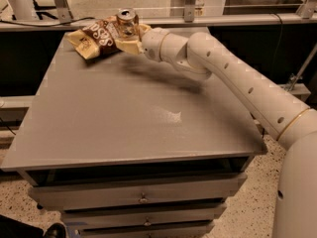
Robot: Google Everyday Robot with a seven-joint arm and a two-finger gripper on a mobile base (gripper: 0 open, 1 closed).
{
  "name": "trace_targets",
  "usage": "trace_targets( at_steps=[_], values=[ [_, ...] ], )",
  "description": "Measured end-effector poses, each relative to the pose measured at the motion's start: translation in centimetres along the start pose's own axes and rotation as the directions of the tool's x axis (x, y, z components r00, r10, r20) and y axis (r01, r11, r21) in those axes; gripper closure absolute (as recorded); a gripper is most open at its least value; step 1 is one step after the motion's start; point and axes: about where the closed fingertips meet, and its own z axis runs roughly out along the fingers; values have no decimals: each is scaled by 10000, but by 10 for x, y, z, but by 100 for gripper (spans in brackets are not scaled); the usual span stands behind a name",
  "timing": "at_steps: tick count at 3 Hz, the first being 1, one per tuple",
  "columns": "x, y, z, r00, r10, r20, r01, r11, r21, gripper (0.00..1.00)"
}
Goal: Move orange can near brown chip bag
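The orange can is upright with its silver top showing, held in my gripper at the far left part of the table, above the right end of the brown chip bag. The bag is crinkled, dark brown with pale lettering and yellow-cream ends, and lies at the table's far left corner. My gripper is shut on the can, its cream fingers wrapping the can's sides. The can overlaps the bag's right end; whether it touches the table I cannot tell.
The grey table has drawers below its front edge. My white arm crosses from the right over the table's far right part. A rail and dark gap lie behind the table.
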Motion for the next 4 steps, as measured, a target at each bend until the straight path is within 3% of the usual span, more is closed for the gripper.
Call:
trace_targets(
  at_steps=[1,2,3,4],
  values=[
    [17,-3,6,9996,265,-69,-263,9994,206,100],
    [29,-3,11,9985,500,-210,-496,9985,211,100],
    [28,0,20,9965,648,-533,-656,9978,-135,100],
    [38,0,23,9901,1005,-983,-1056,9932,-485,81]
  ],
)
